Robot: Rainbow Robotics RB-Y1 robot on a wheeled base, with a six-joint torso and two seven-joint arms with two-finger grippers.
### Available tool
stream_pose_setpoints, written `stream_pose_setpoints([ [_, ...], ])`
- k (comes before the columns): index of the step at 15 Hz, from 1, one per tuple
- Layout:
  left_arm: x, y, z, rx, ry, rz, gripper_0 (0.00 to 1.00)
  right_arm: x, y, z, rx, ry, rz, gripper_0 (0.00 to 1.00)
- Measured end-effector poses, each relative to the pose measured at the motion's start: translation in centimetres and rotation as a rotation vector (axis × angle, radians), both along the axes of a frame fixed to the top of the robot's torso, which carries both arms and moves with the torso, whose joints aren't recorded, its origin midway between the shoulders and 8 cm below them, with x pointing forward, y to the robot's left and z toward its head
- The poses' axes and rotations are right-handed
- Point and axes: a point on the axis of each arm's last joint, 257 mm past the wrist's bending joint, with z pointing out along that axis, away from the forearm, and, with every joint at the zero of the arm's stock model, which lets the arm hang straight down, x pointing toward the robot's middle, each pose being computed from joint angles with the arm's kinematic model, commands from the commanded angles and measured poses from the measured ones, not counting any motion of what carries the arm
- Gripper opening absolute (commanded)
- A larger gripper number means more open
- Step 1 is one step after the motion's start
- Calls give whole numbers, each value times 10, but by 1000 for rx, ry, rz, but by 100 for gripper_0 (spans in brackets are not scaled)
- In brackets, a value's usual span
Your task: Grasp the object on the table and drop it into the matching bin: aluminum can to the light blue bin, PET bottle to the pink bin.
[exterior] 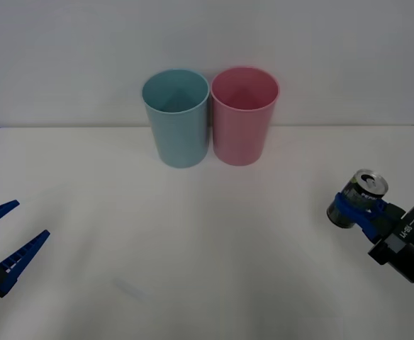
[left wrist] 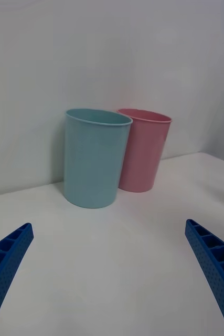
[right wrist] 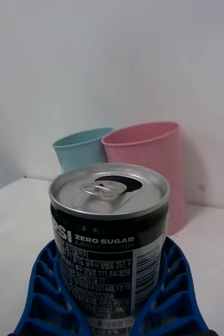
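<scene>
Blue ribbed fingers (right wrist: 49, 294) of the right end effector (exterior: 356, 207) pinch the aluminum can (right wrist: 109, 231) from both sides, holding it upright with its silver pull-tab top showing, over the right side of the white desk (exterior: 193, 234). At the desk's far edge the light blue bin (exterior: 176, 117) and the pink bin (exterior: 244, 115) stand upright side by side, just touching, the blue one on the left. Low on the left, the left end effector (exterior: 7, 237) hangs over the desk with its fingers spread wide apart.
</scene>
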Motion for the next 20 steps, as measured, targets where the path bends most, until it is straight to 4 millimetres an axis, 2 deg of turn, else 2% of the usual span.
stream_pose_setpoints([
  [5, 0, 0, 0, 0, 0, 0, 100, 18, 38, 50, 28, -43, 120, 0],
  [8, 0, 0, 0, 0, 0, 0, 100, 32, 61, 71, -29, -96, 172, 0],
  [16, 0, 0, 0, 0, 0, 0, 100, 78, 122, 111, -184, -210, 205, 0],
  [20, 0, 0, 0, 0, 0, 0, 100, 113, 154, 121, -231, -219, 245, 0],
])
